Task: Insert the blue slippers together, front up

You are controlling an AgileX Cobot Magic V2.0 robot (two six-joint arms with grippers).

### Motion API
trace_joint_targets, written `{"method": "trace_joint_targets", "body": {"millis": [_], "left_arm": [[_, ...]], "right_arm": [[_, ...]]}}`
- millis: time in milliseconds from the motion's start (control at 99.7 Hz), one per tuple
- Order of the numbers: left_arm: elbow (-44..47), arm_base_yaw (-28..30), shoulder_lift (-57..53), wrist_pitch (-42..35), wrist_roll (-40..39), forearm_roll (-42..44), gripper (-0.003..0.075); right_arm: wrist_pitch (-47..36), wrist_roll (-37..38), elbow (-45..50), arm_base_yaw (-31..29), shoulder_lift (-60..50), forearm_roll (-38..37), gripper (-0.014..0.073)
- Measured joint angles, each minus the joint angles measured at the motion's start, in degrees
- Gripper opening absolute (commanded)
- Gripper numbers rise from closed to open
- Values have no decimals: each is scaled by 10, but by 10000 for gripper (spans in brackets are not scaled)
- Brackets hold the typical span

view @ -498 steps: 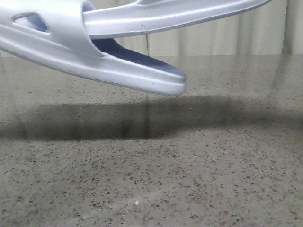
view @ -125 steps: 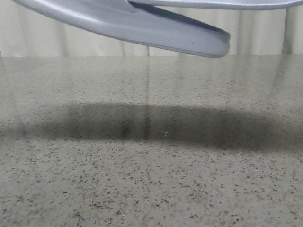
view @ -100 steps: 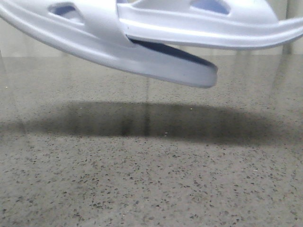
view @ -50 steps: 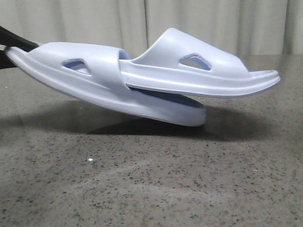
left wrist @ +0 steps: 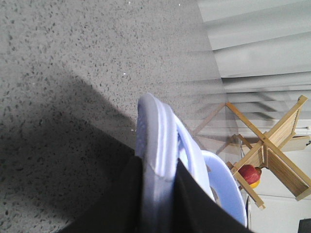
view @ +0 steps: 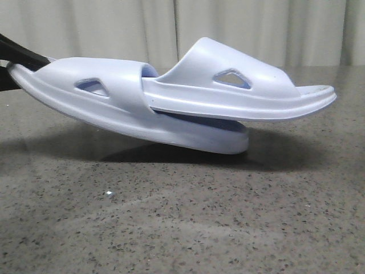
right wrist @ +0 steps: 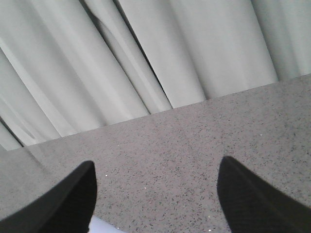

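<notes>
My left gripper [left wrist: 158, 194] is clamped on the toe of the lower slipper; my right gripper [right wrist: 155, 194] gapes wide, holding nothing.

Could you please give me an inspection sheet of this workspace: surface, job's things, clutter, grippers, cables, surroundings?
Surface: speckled grey stone table, shadow under the slippers.
Job's things: blue slippers nested, one pushed through the other's strap; the lower one's heel rests on the table, its other end raised.
Clutter: nothing seen on the table.
Grippers: left gripper shut on the raised end of the lower slipper; right gripper open, holding nothing.
Cables: nothing seen.
Surroundings: pale curtain behind the table; wooden rack with a red object, in the left wrist view.
</notes>
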Motion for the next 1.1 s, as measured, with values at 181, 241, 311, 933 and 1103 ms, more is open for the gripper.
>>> {"method": "trace_joint_targets", "body": {"millis": [181,241,311,933,1103], "left_arm": [[0,0,0,0,16,-2,365],[0,0,0,-1,25,-2,388],[0,0,0,-10,41,-2,388],[0,-1,0,-172,247,-13,388],[0,-1,-30,-185,290,-13,388]], "right_arm": [[0,0,0,0,0,0,458],[0,0,0,0,0,0,458],[0,0,0,0,0,-1,458],[4,0,0,0,0,-1,458],[12,0,0,0,0,-18,458]]}}
